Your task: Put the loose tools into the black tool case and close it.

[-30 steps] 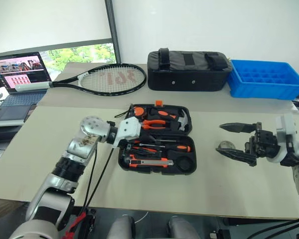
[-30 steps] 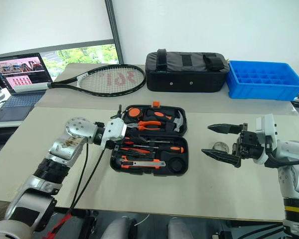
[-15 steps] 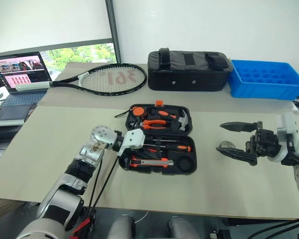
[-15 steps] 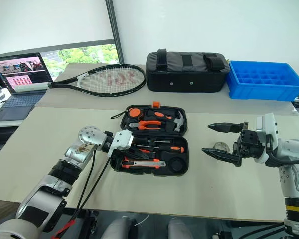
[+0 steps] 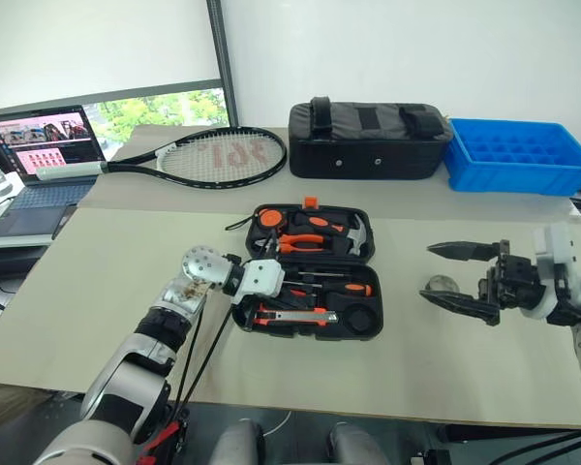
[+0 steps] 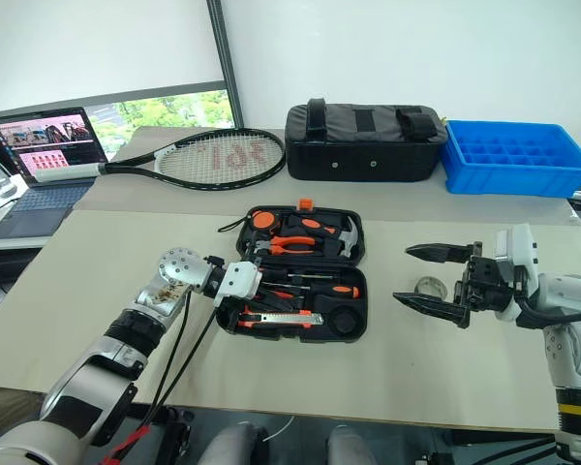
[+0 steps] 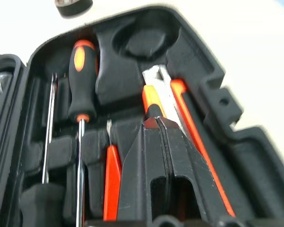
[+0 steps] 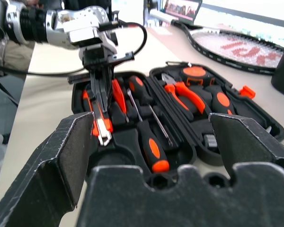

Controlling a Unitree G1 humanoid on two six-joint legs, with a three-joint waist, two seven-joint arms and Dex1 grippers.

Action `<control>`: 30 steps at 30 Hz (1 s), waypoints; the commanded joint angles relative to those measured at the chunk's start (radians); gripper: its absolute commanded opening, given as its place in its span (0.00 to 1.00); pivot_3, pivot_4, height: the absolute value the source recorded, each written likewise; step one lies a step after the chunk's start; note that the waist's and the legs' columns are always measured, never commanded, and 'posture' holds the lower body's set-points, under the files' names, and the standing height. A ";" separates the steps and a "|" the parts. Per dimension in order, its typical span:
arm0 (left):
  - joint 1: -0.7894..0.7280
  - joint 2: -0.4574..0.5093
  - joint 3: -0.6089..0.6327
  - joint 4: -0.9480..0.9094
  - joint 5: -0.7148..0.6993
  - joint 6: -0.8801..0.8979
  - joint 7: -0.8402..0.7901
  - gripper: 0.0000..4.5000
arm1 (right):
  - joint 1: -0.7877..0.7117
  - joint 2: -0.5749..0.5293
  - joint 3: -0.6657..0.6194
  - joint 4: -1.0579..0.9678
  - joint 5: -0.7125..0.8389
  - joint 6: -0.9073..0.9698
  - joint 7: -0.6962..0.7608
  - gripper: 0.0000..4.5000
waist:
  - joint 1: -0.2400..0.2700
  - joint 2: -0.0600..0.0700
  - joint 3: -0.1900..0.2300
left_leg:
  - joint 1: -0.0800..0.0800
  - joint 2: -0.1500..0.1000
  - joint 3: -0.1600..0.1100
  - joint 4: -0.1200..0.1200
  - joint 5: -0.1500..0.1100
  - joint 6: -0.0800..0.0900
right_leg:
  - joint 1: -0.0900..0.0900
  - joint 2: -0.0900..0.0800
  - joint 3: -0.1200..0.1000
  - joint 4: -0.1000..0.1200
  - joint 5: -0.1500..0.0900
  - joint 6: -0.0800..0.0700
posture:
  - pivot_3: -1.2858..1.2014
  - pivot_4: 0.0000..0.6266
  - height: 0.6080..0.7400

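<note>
The black tool case (image 5: 360,331) lies open at the table's middle. Its slots hold pliers, a hammer, an orange-and-black screwdriver (image 7: 80,75), a slim orange tool (image 7: 112,182) and the orange-black utility knife (image 7: 174,101). My left gripper (image 7: 156,122) is shut, empty, and dipped into the case's near half with its tips down over the knife. To the right of the case a small tape roll (image 5: 438,286) lies on the table. My right gripper (image 5: 428,272) hangs open there, and the roll appears between its two fingers in the head views.
Along the back of the table lie a tennis racket (image 5: 213,155), a black fabric bag (image 5: 368,138) and a blue plastic tray (image 5: 518,155). An open laptop (image 5: 39,160) stands at the far left. Bare tabletop lies in front of the case.
My left gripper has come down into the near half of the case and its fingers have shut. The right gripper has stayed where it was.
</note>
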 commanded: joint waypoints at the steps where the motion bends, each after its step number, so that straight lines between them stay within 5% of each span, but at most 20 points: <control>1: 0.026 0.002 -0.050 0.075 0.092 -0.030 0.024 0.01 | -0.007 -0.025 -0.007 -0.010 -0.013 -0.020 0.007 1.00 | 0.000 0.001 -0.001 | 0.000 0.000 0.000 0.000 0.000 0.000 | 0.000 0.000 0.000 0.000 0.000 0.000 | 0.52 0.24 0.76; 8: 0.019 -0.014 -0.009 0.070 0.067 -0.064 0.084 0.01 | -0.021 -0.051 0.028 0.018 -0.074 -0.021 -0.007 1.00 | 0.001 0.003 -0.003 | 0.002 -0.001 0.000 0.001 0.000 0.000 | 0.002 0.000 0.001 0.002 -0.001 0.003 | 0.52 0.24 0.76; 16: 0.024 0.104 0.141 -0.344 -0.184 0.360 0.014 0.01 | -0.043 -0.139 0.154 0.107 -0.292 -0.053 -0.066 1.00 | -0.008 0.001 0.000 | -0.003 0.000 0.000 0.000 0.001 0.001 | -0.004 0.000 0.001 0.003 -0.001 0.004 | 0.52 0.24 0.76; 27: 0.077 0.332 0.308 -0.806 -0.475 0.911 0.053 0.94 | -0.154 -0.153 0.283 0.267 -0.468 -0.066 -0.116 1.00 | -0.010 -0.001 0.002 | -0.002 0.000 0.000 -0.001 0.001 0.001 | -0.003 0.000 0.001 0.000 -0.001 0.003 | 0.52 0.24 0.76; 30: 0.085 0.373 0.339 -0.868 -0.520 0.973 0.070 0.98 | -0.168 -0.151 0.293 0.290 -0.479 -0.077 -0.111 1.00 | -0.010 -0.001 0.002 | -0.002 0.000 0.000 -0.001 0.001 0.001 | -0.003 0.000 0.001 0.000 -0.001 0.003 | 0.52 0.24 0.76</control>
